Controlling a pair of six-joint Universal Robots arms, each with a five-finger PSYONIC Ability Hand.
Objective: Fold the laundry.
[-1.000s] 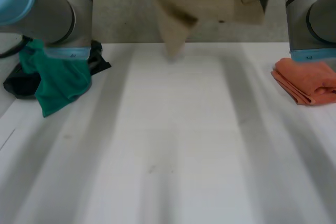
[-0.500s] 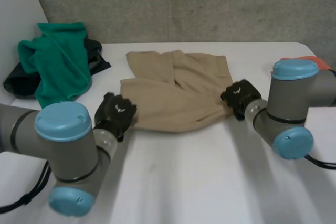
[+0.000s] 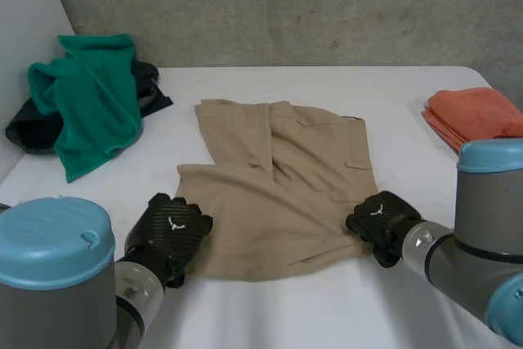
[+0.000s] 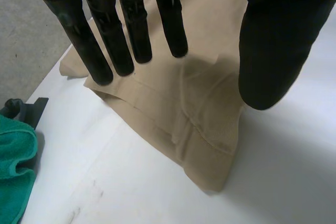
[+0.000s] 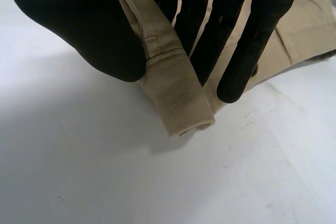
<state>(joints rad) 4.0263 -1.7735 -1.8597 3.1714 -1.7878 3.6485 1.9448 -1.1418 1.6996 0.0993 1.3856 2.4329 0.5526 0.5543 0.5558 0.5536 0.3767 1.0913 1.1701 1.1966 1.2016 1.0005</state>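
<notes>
Tan shorts [image 3: 278, 190] lie spread on the white table [image 3: 261, 316], rumpled down the middle. My left hand [image 3: 169, 231] hovers at their near left corner. In the left wrist view its fingers [image 4: 123, 30] are straight and apart from the thumb [image 4: 275, 40], above the tan shorts [image 4: 178, 108] with nothing between them. My right hand [image 3: 380, 220] is at the near right corner. In the right wrist view its thumb [image 5: 84, 24] and fingers [image 5: 231, 30] pinch a thick hem of the tan shorts [image 5: 173, 93].
A green cloth [image 3: 90, 100] lies heaped on a dark garment [image 3: 33, 132] at the table's far left. A folded orange cloth [image 3: 478, 116] sits at the far right. A grey wall runs behind the table.
Both hands have pulled the shorts toward the near edge and laid them flatter. The left hand has let go of its corner and opened. The right hand keeps its pinch.
</notes>
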